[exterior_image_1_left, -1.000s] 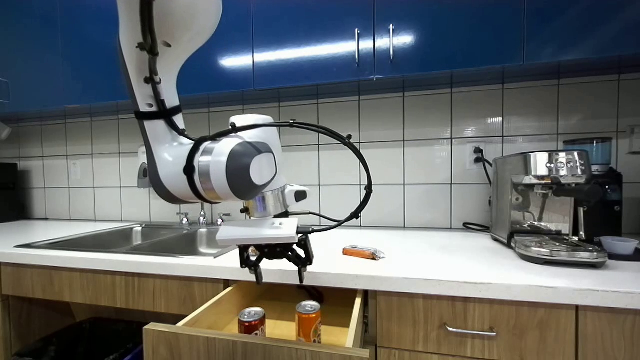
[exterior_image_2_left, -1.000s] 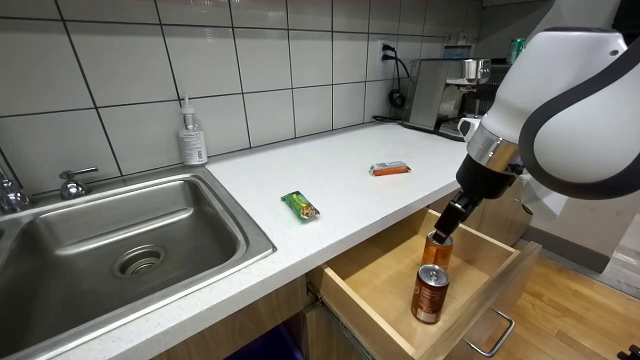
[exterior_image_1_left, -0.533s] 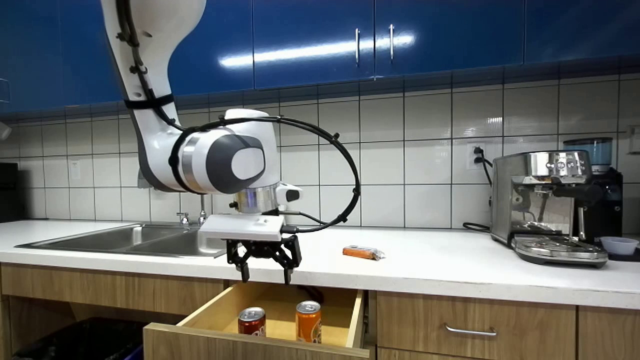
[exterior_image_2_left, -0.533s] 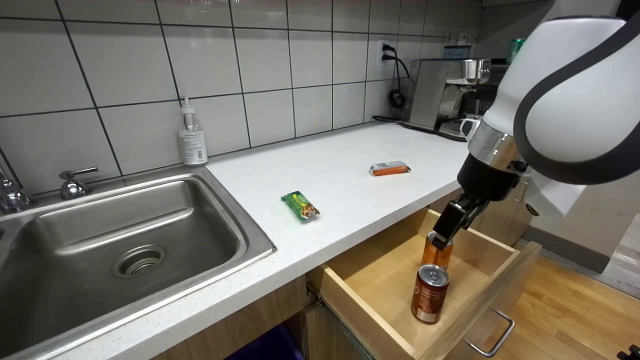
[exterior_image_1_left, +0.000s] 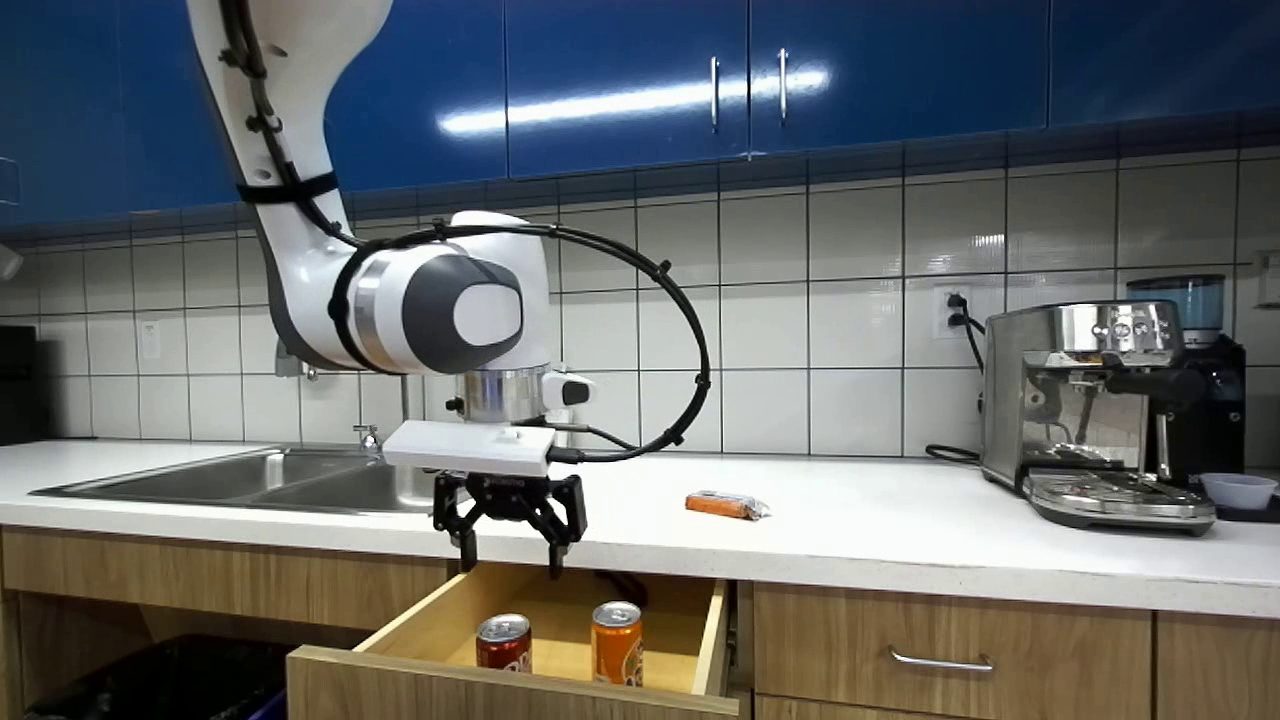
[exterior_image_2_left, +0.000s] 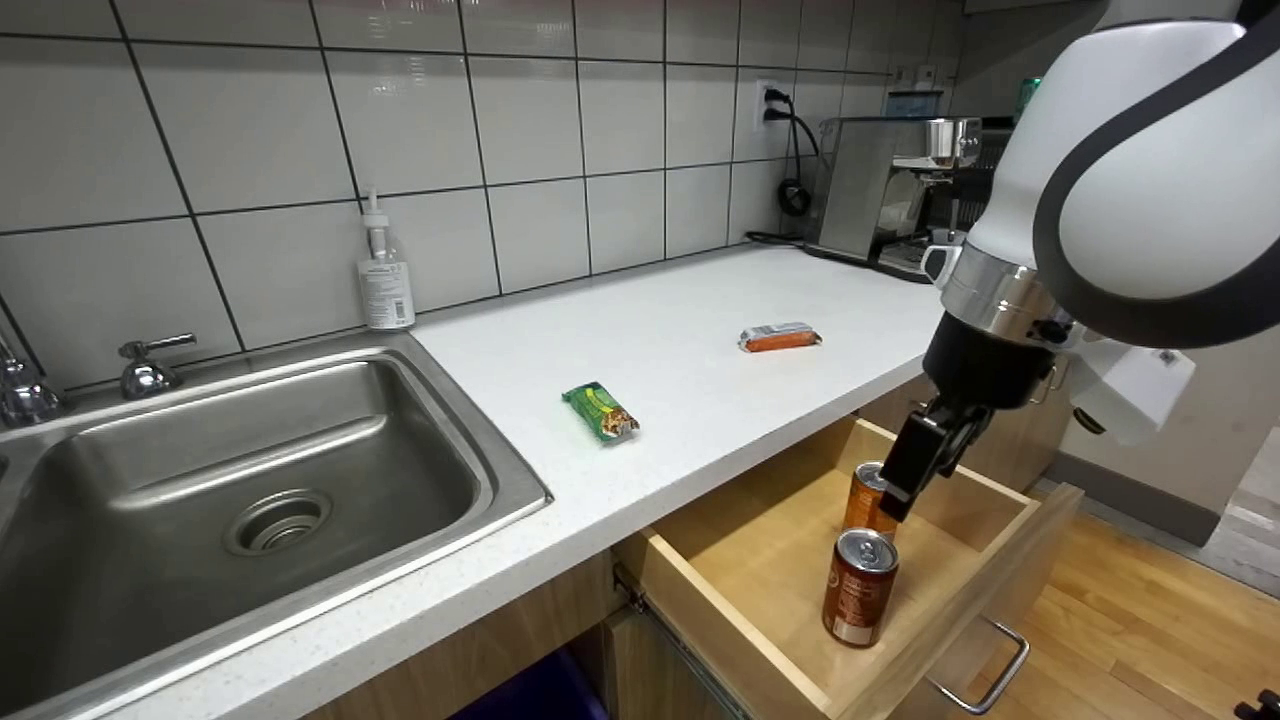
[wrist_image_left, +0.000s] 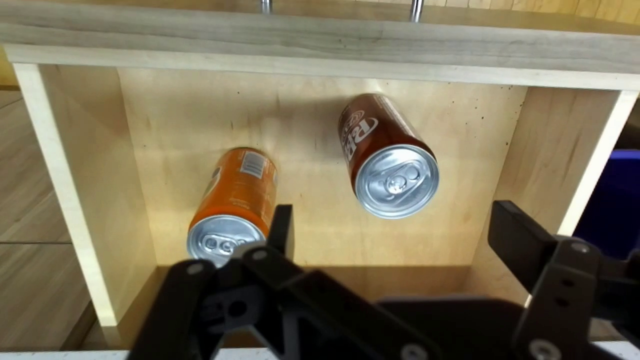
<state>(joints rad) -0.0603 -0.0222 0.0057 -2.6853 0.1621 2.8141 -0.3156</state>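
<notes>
Spread wide and empty, the claw (exterior_image_1_left: 512, 568) hangs above the drawer (exterior_image_1_left: 400, 688), likely an aligning step; gripping the dark red can (exterior_image_2_left: 860, 590) inside would call for centring, then lowering.

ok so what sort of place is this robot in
Most likely a kitchen, though I can't tell whether in a home or an office: there is a two-basin steel sink, an espresso machine and, above them, a row of blue wall cabinets.

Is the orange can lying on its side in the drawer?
No, the orange can stands upright in the open drawer, its silver lid facing up.
</notes>
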